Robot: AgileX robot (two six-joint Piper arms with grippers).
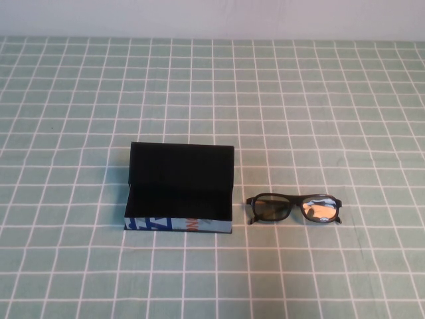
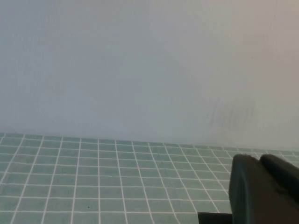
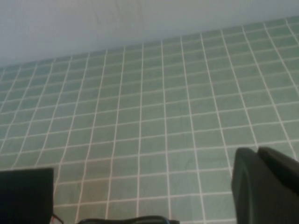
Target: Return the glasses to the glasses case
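Note:
The glasses case point(image 1: 179, 189) stands open on the green checked cloth, lid upright at the back, black lining showing, light blue printed front side facing me. The black glasses point(image 1: 294, 208) lie on the cloth just right of the case, apart from it, lenses reflecting. Neither gripper shows in the high view. In the right wrist view my right gripper point(image 3: 258, 153) is shut and empty, raised above the cloth, with a corner of the case point(image 3: 25, 193) and the top of the glasses frame point(image 3: 126, 220) at the picture's edge. My left gripper point(image 2: 259, 161) is shut and empty, facing the back wall.
The green cloth with a white grid point(image 1: 299, 100) covers the whole table. A plain pale wall point(image 1: 212, 16) runs along the far edge. A black edge point(image 2: 212, 218) shows low in the left wrist view.

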